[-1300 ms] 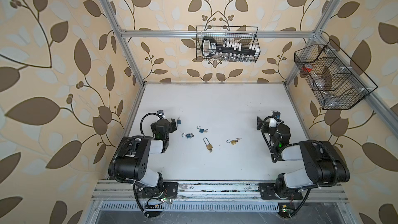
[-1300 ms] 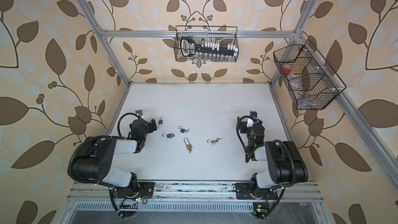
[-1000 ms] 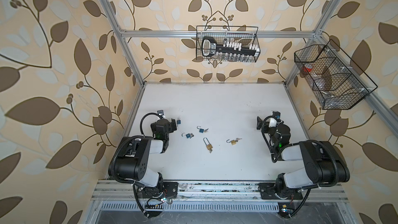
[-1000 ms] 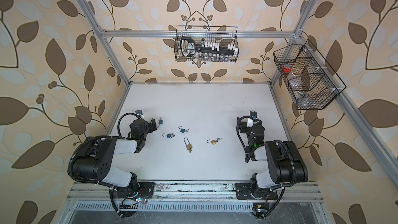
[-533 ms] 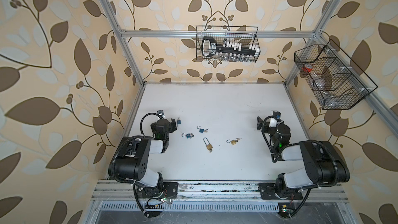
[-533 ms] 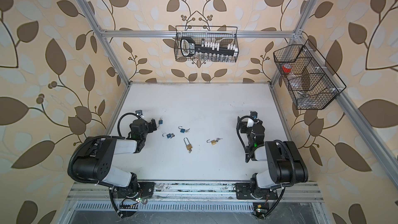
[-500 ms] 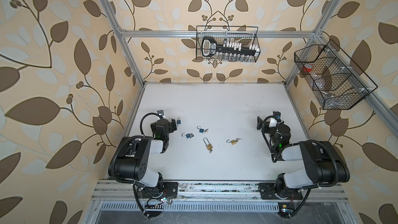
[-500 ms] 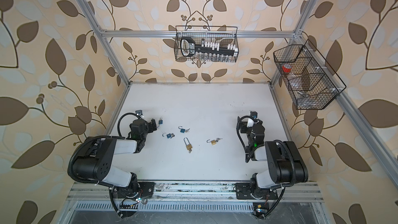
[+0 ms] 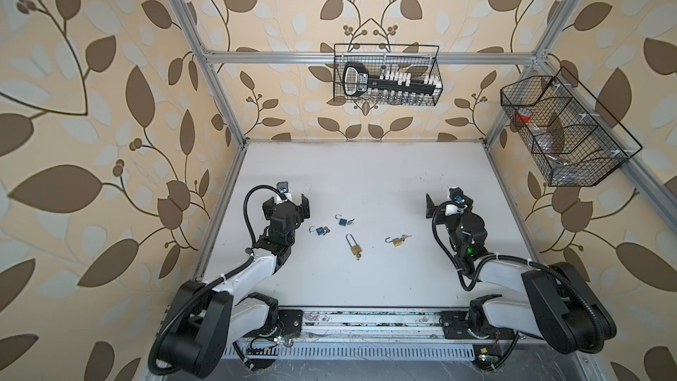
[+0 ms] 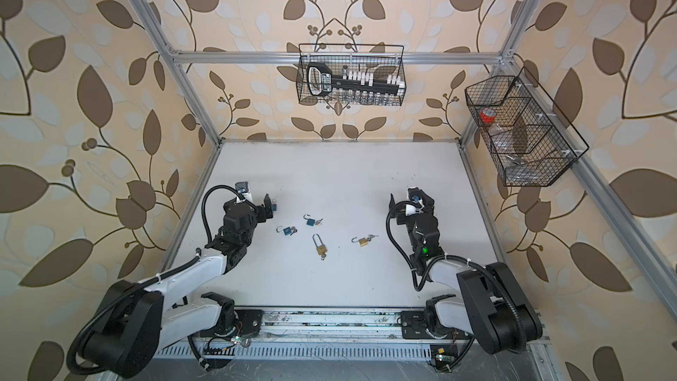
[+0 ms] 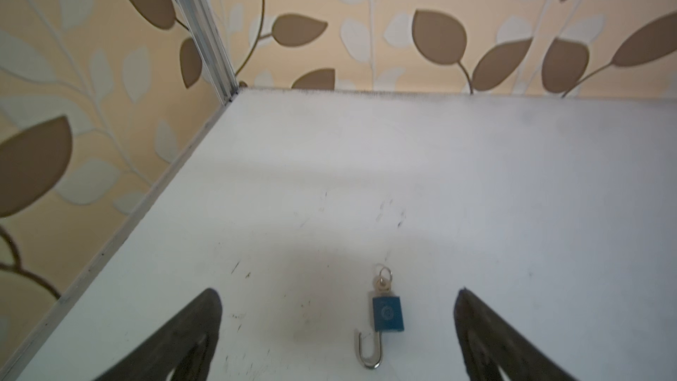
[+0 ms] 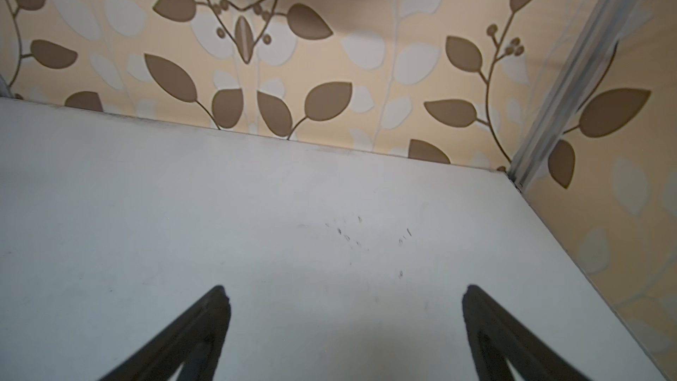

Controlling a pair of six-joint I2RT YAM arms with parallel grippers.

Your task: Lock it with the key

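Near left hand (image 11: pixel 337 293) lies blue padlock (image 11: pixel 388 318) (curved steel shackle (image 11: pixel 370 352)).

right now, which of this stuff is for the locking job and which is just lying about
For the job: blue padlock with key by the left gripper; second blue padlock; third blue padlock; long-shackle brass padlock; small brass padlock.
Lying about: back-wall wire basket; side wire basket.

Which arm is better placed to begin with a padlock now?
Left. In its wrist view the open left gripper has an open blue padlock, key inserted, lying between its fingers. The open right gripper faces only table; the nearest brass padlock lies well aside.
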